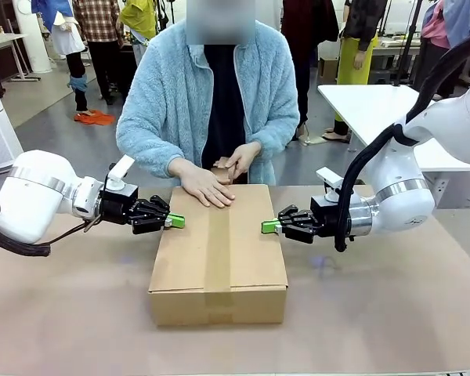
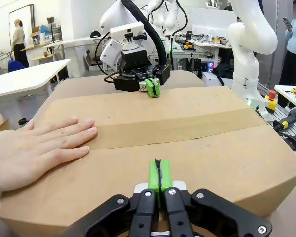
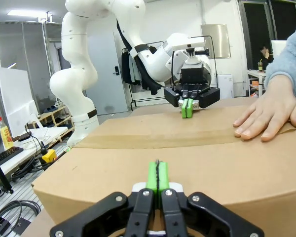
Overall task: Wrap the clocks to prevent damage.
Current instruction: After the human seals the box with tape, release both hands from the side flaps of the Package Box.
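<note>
Sealing stage judged: both left gripper and right gripper, fingers together, braced the cardboard box sides while the person's hand pressed its taped seam; release next.

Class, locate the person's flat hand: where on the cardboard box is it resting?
In the front view, the person's hand lies palm down on the far end of the cardboard box, fingers over its tape strip, nearer the left end effector.
</note>
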`<state>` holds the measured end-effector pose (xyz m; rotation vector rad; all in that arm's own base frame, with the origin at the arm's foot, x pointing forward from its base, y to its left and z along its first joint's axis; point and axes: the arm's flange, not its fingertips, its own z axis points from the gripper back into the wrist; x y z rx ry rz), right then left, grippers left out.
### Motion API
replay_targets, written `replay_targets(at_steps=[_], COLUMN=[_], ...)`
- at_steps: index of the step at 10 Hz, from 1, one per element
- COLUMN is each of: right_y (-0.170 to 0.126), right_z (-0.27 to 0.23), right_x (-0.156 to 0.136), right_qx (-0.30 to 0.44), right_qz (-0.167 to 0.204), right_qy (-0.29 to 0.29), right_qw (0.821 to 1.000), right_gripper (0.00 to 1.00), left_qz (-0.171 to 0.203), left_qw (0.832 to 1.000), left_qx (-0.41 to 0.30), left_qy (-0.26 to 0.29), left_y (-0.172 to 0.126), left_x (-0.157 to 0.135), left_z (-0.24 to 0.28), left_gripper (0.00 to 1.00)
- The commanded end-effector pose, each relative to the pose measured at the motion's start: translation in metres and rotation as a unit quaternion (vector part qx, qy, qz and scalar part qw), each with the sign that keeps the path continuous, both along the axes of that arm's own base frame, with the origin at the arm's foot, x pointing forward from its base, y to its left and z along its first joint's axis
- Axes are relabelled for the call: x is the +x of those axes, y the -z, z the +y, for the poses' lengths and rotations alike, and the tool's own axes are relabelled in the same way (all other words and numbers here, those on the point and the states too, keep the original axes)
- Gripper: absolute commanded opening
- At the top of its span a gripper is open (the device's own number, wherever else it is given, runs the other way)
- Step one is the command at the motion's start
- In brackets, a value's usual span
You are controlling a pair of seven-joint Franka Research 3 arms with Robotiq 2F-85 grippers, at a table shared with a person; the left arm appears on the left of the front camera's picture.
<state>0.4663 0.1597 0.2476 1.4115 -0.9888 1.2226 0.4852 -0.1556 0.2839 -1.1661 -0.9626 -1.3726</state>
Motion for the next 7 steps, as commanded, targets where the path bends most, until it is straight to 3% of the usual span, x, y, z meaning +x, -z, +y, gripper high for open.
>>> replay_targets(at_steps=[1, 7], right_y=[0.0002, 0.0002], right_z=[0.0014, 0.0014], right_x=[-0.0003, -0.0003], right_qx=[-0.003, -0.003], right_qz=[0.0, 0.0], right_qy=[0.007, 0.007], right_qw=[1.0, 1.0], right_gripper=[0.01, 0.01], left_qz=[0.0, 0.0], left_qw=[1.0, 1.0], left_qx=[0.001, 0.001], left_qy=[-0.007, -0.007], left_y=[0.0013, 0.0013], left_x=[0.0007, 0.0007], left_z=[-0.0032, -0.0032], left_gripper=[0.0, 0.0])
